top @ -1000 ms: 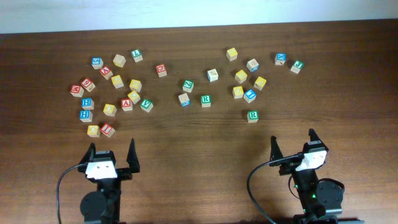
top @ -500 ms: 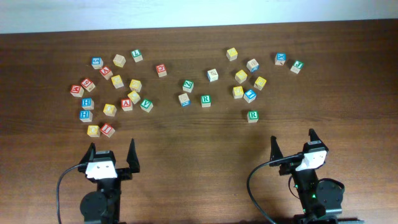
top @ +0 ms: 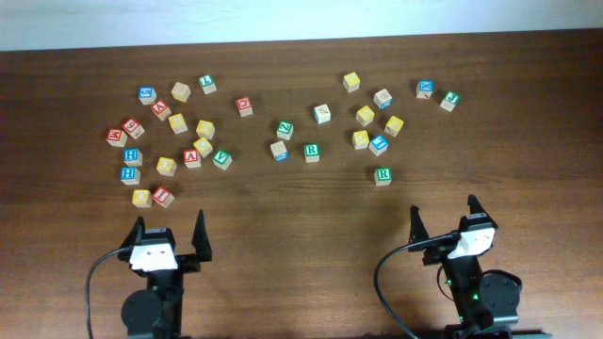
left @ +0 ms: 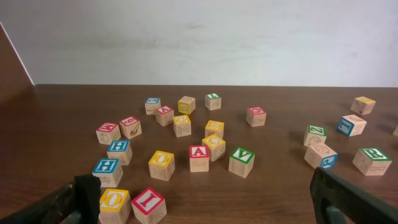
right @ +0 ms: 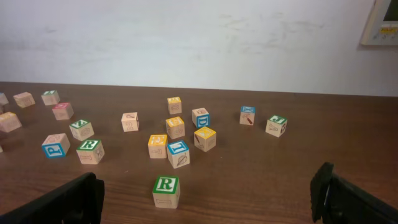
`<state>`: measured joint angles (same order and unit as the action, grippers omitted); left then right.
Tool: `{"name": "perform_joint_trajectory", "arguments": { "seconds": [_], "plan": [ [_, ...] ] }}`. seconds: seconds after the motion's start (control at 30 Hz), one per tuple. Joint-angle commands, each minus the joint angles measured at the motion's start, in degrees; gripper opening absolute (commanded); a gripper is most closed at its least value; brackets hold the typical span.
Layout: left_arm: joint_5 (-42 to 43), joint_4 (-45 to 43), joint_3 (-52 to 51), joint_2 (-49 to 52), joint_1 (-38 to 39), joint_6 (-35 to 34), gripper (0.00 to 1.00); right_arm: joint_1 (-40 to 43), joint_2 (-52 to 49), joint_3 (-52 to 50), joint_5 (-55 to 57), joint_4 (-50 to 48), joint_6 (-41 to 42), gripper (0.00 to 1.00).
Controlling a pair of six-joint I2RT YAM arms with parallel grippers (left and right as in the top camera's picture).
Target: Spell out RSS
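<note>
Along the near edge of the table (top: 301,282) we find both arms parked exactly as they were a second ago. Nothing has changed: no cube has shifted and neither arm has stirred. The left gripper (top: 170,226) stands with its jaws spread wide and empty. The right gripper (top: 443,209) is likewise wide and holds nothing.

We judge from this stillness that the task has not yet begun. No letter has been picked and no row is laid out on the open wood between the arms and the cubes.

The lone R cube (top: 382,175), green-framed, sits apart from the rest, nearer to us than any other on the right side, just far and left of the right gripper. In the right wrist view it lies front and centre (right: 166,190).

A second R cube (top: 312,151) sits farther left, near the middle of the table.

For the two S letters we look to the right-hand yellow cubes (top: 366,115), clustered beyond the lone R cube, and the left-hand yellow cubes (top: 167,166), scattered through the left group. We cannot read an S on any of them from these views.

We judge the right arm best placed to start with the lone R cube.
</note>
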<state>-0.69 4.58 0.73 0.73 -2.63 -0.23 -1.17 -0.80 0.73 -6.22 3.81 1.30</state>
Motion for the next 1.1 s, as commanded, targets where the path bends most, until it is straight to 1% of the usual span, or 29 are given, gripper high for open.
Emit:
{"name": "perform_joint_trajectory", "arguments": {
  "seconds": [0.0,0.07,0.1,0.13,0.17,0.23,0.3,0.37,0.47,0.6,0.63,0.77,0.9,0.97,1.07],
  "plan": [
    [-0.2,0.2,-0.2,-0.1,0.2,-0.5,0.99,-0.3,0.4,-0.4,0.5,0.2,0.3,0.98],
    [-0.2,0.2,-0.2,-0.1,0.2,-0.5,0.99,-0.4,0.4,-0.4,-1.9,-0.7,2.5,0.98],
    [-0.2,0.2,-0.2,-0.1,0.2,-0.5,0.99,-0.4,0.4,-0.4,-7.7,-0.9,7.2,0.98],
    [-0.2,0.2,-0.2,-0.1,0.2,-0.6,0.99,-0.4,0.4,-0.4,-17.2,-1.0,14.8,0.98],
    [-0.2,0.2,-0.2,-0.1,0.2,-0.5,0.99,-0.4,0.4,-0.4,-23.8,-1.2,19.6,0.98],
    [-0.2,0.2,-0.2,-0.1,0.2,-0.5,0.99,-0.4,0.4,-0.4,-31.0,-1.9,27.2,0.98],
    [-0.2,0.2,-0.2,-0.1,0.2,-0.5,0.99,-0.4,0.4,-0.4,-33.0,-2.3,34.2,0.98],
    [-0.2,0.2,-0.2,-0.1,0.2,-0.5,0.99,-0.4,0.4,-0.4,-32.6,-3.9,36.3,0.98],
    [-0.2,0.2,-0.2,0.0,0.2,-0.5,0.99,-0.4,0.4,-0.4,-32.7,-12.3,39.8,0.98],
    [-0.2,0.2,-0.2,-0.1,0.2,-0.6,0.99,-0.4,0.4,-0.3,-32.6,-26.3,41.2,0.98],
    [-0.2,0.2,-0.2,0.0,0.2,-0.5,0.99,-0.4,0.4,0.2,-32.6,-28.0,41.3,0.98],
    [-0.2,0.2,-0.2,-0.1,0.2,-0.5,0.99,-0.4,0.4,4.3,-32.6,-28.3,41.6,0.99],
    [-0.2,0.2,-0.2,0.0,0.2,-0.5,0.99,-0.3,-0.2,9.8,-32.6,-27.9,38.2,0.98],
    [-0.2,0.2,-0.2,0.0,0.2,-0.5,0.99,-0.3,-1.5,12.9,-32.6,-25.9,35.7,0.98],
    [-0.2,0.2,-0.2,-0.1,0.2,-0.5,0.99,-0.3,-5.3,19.6,-32.6,-19.2,30.6,0.98]
  ]
}}
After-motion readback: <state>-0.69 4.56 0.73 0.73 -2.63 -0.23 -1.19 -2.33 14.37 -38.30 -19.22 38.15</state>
